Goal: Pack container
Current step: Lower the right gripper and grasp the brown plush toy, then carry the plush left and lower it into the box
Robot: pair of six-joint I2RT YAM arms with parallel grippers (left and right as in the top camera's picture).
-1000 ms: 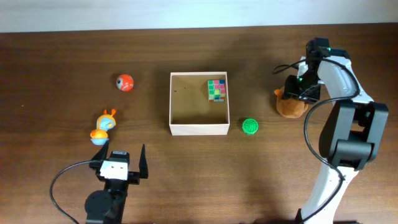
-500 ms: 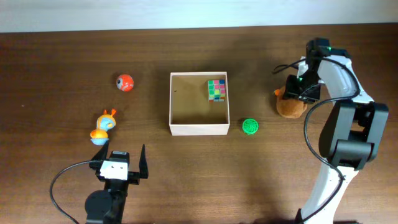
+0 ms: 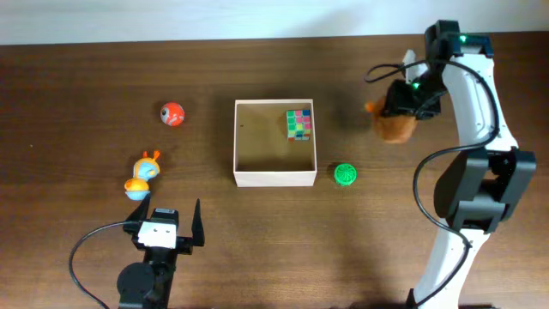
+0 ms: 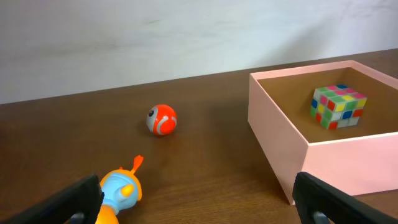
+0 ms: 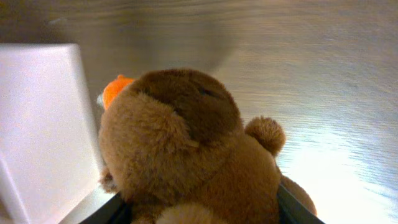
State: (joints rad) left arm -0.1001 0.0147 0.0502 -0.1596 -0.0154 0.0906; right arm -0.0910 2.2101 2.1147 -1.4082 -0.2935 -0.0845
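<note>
Table (image 3: 86, 77): dark grained wood, slight sheen. Container (image 3: 274, 178): matt white walls, cardboard-tan inside. Plush toy (image 5: 186, 149) right of Container: fuzzy brown cloth

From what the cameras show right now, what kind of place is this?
Probably a robot test bench, not a home: a dark wooden table against a plain white wall, with a red ball and a green ball set out around one container.

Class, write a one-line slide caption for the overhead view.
Right pincer holds a brown plush toy near the container, which holds one colourful cube.
</note>
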